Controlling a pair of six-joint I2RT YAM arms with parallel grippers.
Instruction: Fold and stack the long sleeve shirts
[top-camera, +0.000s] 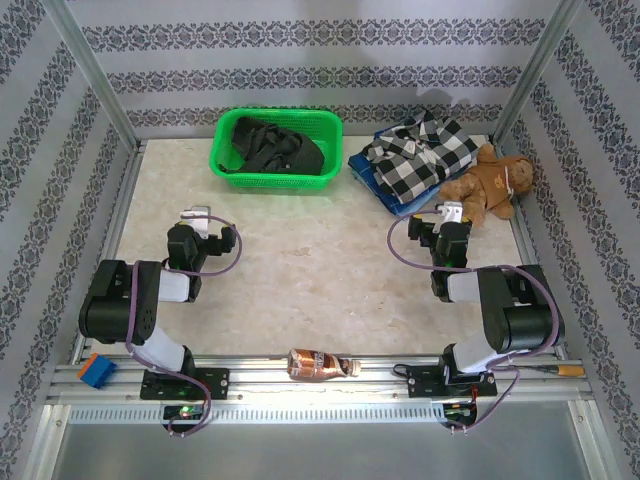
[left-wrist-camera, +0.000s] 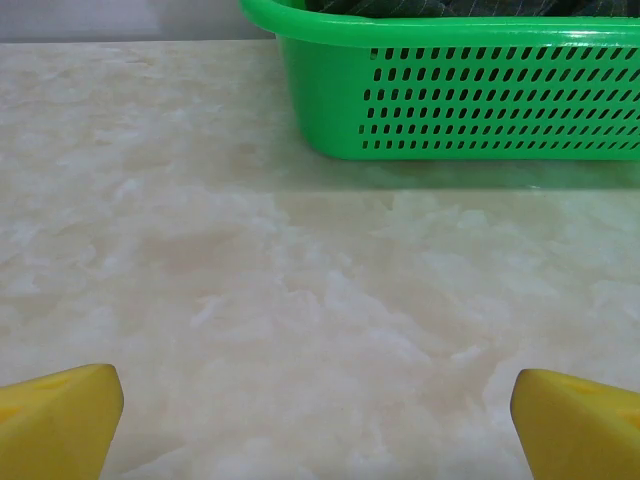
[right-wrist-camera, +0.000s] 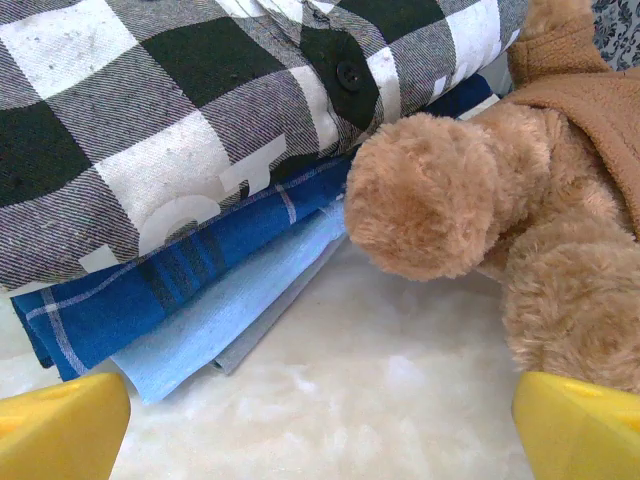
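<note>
Both hands spread, empty: left hand (top-camera: 197, 214) near the green basket (top-camera: 226, 166) holding the dark shirt (top-camera: 270, 148), right hand (top-camera: 452, 212) facing the checked shirt (top-camera: 420, 155); you could snag the teddy bear (top-camera: 492, 185) crowding it.

left arm (top-camera: 130, 300): at 8 o'clock, elbow folded back, forearm aimed toward 12 | left gripper (top-camera: 197, 214): jaws wide apart, yellow fingertips (left-wrist-camera: 60, 420) at 7 and 5 o'clock of wrist view, holding nothing | right arm (top-camera: 510, 310): at 4 o'clock, folded likewise | right gripper (top-camera: 452, 212): aimed toward 12, jaws wide apart, holding nothing
</note>
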